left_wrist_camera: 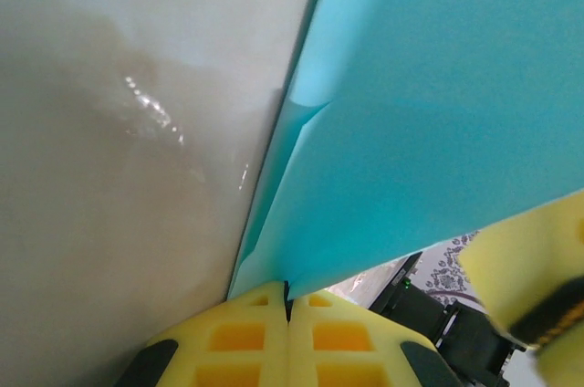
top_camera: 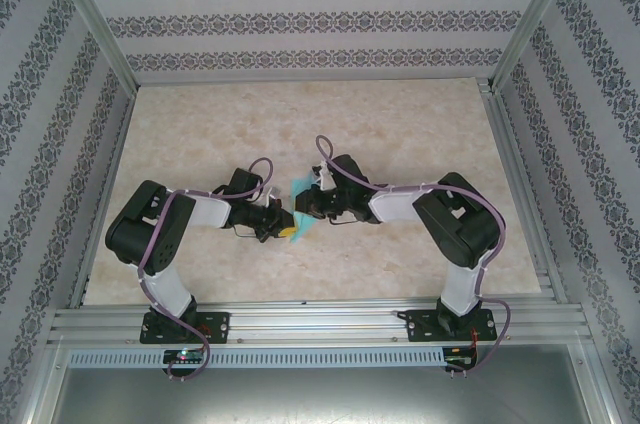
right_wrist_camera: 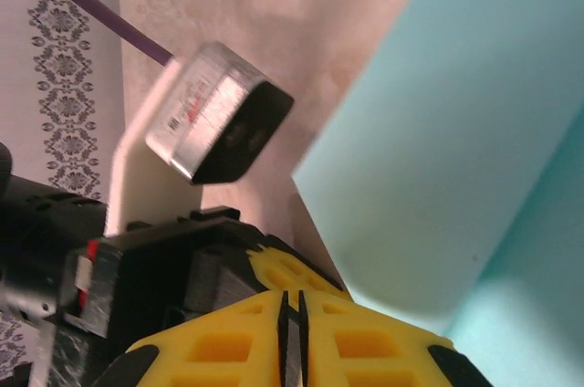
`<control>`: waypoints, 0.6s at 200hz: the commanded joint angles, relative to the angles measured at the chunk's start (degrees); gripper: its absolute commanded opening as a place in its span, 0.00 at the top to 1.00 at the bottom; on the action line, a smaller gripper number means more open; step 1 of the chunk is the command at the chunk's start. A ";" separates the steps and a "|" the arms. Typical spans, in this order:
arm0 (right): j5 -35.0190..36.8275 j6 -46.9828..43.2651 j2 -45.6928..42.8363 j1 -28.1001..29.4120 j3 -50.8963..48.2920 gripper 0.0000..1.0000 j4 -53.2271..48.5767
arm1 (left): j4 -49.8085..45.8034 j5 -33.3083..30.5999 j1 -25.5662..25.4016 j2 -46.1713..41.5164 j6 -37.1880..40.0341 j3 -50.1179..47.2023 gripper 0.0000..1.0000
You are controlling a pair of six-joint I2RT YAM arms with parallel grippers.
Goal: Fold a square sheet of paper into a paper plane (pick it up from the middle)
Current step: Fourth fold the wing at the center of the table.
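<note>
The turquoise sheet of paper is held above the table between the two arms, and overlapping folded layers show in it. My left gripper is shut on its lower edge, which is pinched between the yellow pads while the sheet rises up and to the right. My right gripper meets it from the other side. Its jaws are closed to a thin slit, with the sheet running down to its right fingertip. One right-gripper finger touches the sheet's lower edge.
The beige marbled table spreads behind and to both sides of the grippers. Aluminium rails run along the near edge, and patterned walls enclose the other sides. The left wrist's silver camera box hangs close in front of the right gripper.
</note>
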 commanded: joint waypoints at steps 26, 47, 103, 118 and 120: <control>1.22 0.66 4.51 -0.80 2.59 0.85 1.27 | -2.57 -2.37 0.94 0.81 2.17 1.09 0.95; 1.83 0.54 5.10 -1.06 2.42 0.85 0.92 | -2.65 -2.53 0.98 0.63 2.42 0.84 0.95; 2.79 -0.22 6.33 -1.37 3.59 0.85 -0.77 | -3.96 -3.59 0.89 -0.67 3.45 -0.06 0.91; 2.31 -0.17 6.77 -1.40 3.87 0.85 -0.46 | -4.26 -3.99 0.89 -0.95 3.71 -0.33 0.91; 2.14 -0.19 6.88 -1.42 3.95 0.85 -0.44 | -4.26 -4.00 0.84 -0.95 3.72 -0.32 0.91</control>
